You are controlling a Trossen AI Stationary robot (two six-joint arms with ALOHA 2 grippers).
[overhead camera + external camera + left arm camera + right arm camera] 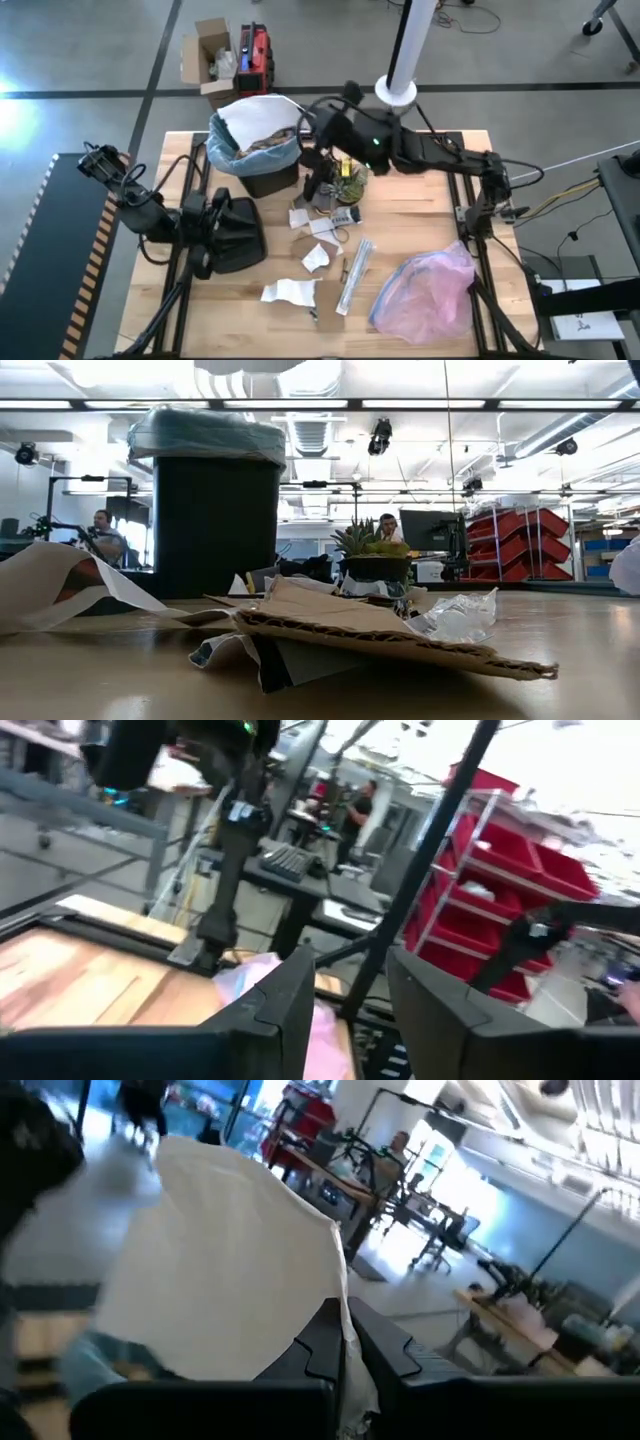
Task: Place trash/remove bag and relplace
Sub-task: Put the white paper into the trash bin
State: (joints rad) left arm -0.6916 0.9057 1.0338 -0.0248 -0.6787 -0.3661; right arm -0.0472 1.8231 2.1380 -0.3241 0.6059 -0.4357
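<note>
The black bin (pixel 262 172) stands at the table's far side, lined with the light blue bag (pixel 222 148), whose edge is folded over the rim (pixel 205 435). Brown paper trash (pixel 268 140) lies inside. My right gripper (pixel 303 120) reaches level over the bin's right rim, shut on a white paper sheet (pixel 252 112). More trash lies on the table: white pieces (pixel 290 292) (pixel 316 258) and a cardboard strip (pixel 330 292). My left gripper (pixel 255 240) moves near the table's left side, open (pixel 350 1020), with nothing between its fingers. My right gripper pinches the white sheet by one edge (pixel 342 1310) between its two shut fingers. The fingers come level from the table's right. The sheet spreads out beyond the fingertips over the bin's mouth; whether it touches the trash below, I cannot tell.
A small green potted plant (pixel 350 180) stands right of the bin, under my right arm. A pinkish plastic bag (pixel 425 290) lies at the near right. A clear wrapper (pixel 356 262) lies mid-table. People sit at desks beyond the table (pixel 388 528).
</note>
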